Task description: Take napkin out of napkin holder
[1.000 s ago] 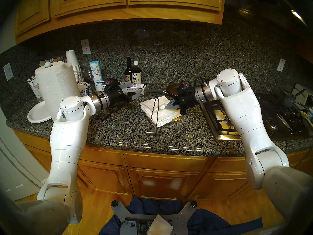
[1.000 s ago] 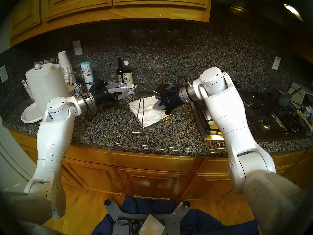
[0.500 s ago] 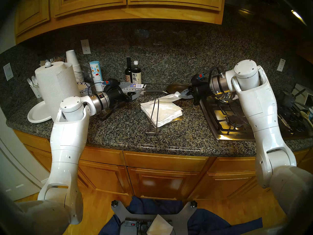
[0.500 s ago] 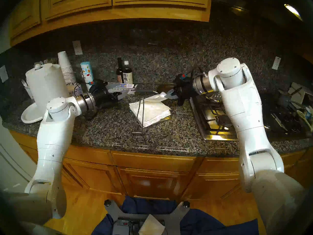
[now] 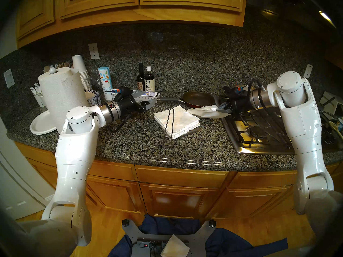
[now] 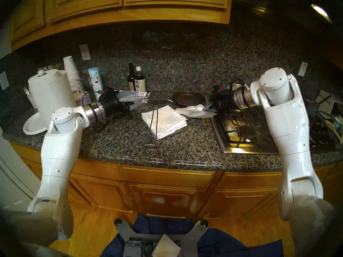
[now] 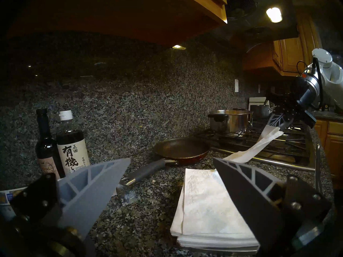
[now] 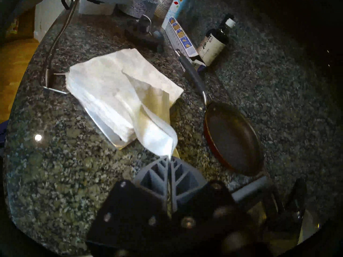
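This is looking like a home kitchen — honey-coloured wooden cabinets [image 5: 148, 2] are hanging above a speckled granite countertop [image 5: 141, 145], with matching granite running up the wall as a backsplash. A gas stove [image 5: 259, 132] is sitting set into the counter at the right (a steel pot [image 7: 230, 121] is standing on its grates), and a frying pan [image 5: 197, 99] is lying just beside it. Everyday clutter is crowding the left end — a paper towel roll [image 5: 61, 95], stacked paper cups [image 5: 81, 73], plastic forks [image 5: 35, 88], a paper plate [image 5: 41, 124] and two sauce bottles [image 5: 146, 80]. Wall outlets [image 5: 93, 50] are showing on the backsplash, and wooden flooring [image 5: 104, 232] is lying below.
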`<action>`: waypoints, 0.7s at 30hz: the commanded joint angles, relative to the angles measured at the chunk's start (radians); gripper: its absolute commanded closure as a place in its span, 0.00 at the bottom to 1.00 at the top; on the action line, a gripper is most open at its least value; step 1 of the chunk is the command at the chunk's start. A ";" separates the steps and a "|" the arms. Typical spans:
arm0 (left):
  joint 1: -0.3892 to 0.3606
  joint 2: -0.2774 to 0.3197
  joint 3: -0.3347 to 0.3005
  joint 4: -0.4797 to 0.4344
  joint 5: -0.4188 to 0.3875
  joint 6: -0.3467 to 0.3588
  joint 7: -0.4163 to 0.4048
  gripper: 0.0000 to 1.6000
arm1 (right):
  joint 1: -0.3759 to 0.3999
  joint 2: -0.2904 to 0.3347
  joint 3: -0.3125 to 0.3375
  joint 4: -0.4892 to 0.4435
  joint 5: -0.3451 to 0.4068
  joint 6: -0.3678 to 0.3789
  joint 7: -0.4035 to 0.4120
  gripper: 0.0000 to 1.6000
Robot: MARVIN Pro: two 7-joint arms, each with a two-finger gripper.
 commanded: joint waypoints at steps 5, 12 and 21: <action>-0.027 -0.005 -0.004 -0.031 -0.005 0.000 0.000 0.00 | -0.120 0.061 0.096 -0.101 0.007 0.031 -0.010 1.00; -0.019 -0.005 -0.005 -0.029 -0.001 0.000 0.000 0.00 | -0.179 0.070 0.132 -0.114 0.014 0.039 -0.030 1.00; -0.040 -0.001 -0.007 -0.017 0.004 0.004 0.003 0.00 | -0.172 0.057 0.129 -0.096 0.025 0.032 -0.044 0.91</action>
